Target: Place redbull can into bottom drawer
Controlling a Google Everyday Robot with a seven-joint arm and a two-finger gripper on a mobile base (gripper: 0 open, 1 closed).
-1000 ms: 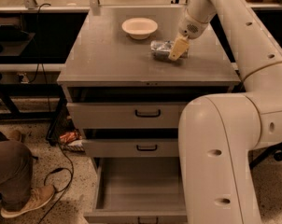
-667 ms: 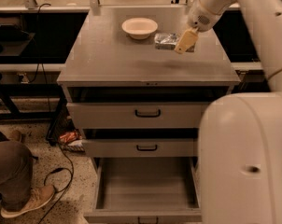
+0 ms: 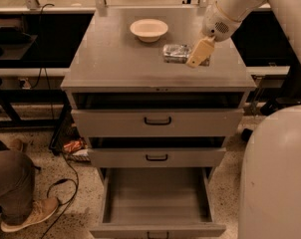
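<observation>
Above cabinet top, redbull can sits partly behind pincer.

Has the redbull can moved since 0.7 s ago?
Yes: the redbull can now shows lower in view, farther from the bowl; the gripper overlaps its right end.

Speckled floor, dark shelving behind a grey metal cabinet

The arm is thick, smooth, glossy white, rounded like a moulded shell. It narrows to a round white housing with a patch of small dark holes (rather like a speaker grille). The gripper, cream-tan and paddle-shaped, is over the counter's right side. A bulky white casing fills the lower right.
</observation>
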